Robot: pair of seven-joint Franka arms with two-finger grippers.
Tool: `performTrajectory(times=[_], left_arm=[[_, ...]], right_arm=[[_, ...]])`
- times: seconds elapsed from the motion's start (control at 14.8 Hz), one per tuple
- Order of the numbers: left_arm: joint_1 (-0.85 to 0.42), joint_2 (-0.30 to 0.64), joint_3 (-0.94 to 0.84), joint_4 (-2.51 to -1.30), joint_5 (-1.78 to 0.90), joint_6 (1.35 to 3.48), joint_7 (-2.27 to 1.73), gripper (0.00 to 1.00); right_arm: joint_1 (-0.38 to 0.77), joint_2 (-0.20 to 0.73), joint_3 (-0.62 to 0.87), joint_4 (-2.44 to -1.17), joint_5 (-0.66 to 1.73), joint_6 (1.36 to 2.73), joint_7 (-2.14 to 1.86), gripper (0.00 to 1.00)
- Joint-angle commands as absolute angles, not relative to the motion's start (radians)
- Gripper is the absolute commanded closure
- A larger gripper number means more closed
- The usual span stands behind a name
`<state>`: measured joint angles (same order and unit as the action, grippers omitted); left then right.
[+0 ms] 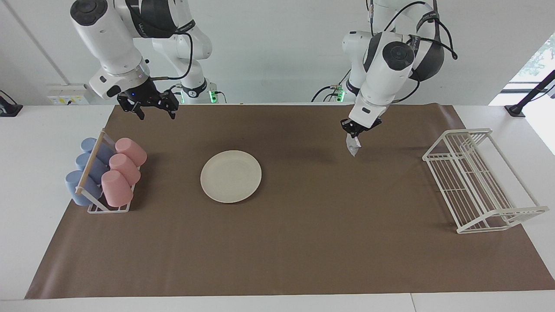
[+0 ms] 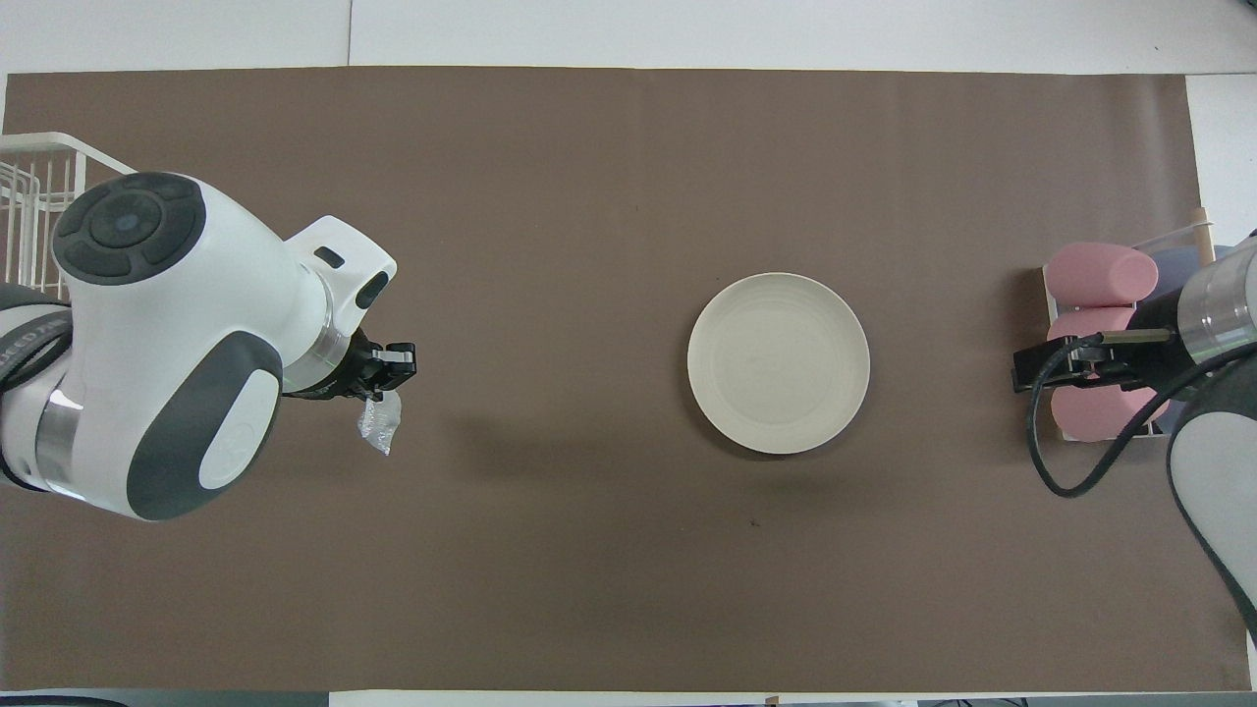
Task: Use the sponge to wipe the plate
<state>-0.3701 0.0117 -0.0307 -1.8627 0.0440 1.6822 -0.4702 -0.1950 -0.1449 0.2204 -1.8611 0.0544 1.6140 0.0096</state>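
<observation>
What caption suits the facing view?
Left gripper dangles the sponge over the brown mat, away from the plate; right gripper waits open.

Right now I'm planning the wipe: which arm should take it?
Left, probably: its gripper is shut on the sponge. The right gripper is open with nothing in it, waiting above the mat.

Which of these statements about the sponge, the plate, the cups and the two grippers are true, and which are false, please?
1. The left gripper is shut on the sponge. True.
2. The sponge touches the plate. False: it hangs in the air over the brown mat, well toward the left arm's end.
3. The right gripper holds a cup. False: it is open and empty.
4. Pink cups lie in a holder at the right arm's end. True.
5. The plate stands in the white rack. False: it lies flat on the mat.
</observation>
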Motion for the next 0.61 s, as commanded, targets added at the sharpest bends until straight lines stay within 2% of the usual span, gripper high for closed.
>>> performTrajectory(times=[0.0,0.14,0.27,0.54], left_arm=[[-0.374,0.075,-0.038,-1.777,0.217,1.559,-0.508,1.00],[-0.379,0.124,-0.041,-1.729,0.343,1.479,-0.511,1.00],[-0.377,0.130,-0.043,-1.723,0.461,1.439,-0.511,1.00],[-0.380,0.202,-0.043,-1.709,0.667,1.375,-0.511,1.00]], right_arm=[[-0.117,-0.118,0.157,-1.823,0.052,1.618,-0.026,0.00],[-0.016,-0.081,0.060,-1.773,0.048,1.617,-0.031,0.00],[0.090,-0.045,-0.053,-1.726,0.048,1.571,-0.048,0.00],[0.133,-0.066,-0.107,-1.778,0.044,1.562,-0.083,0.00]])
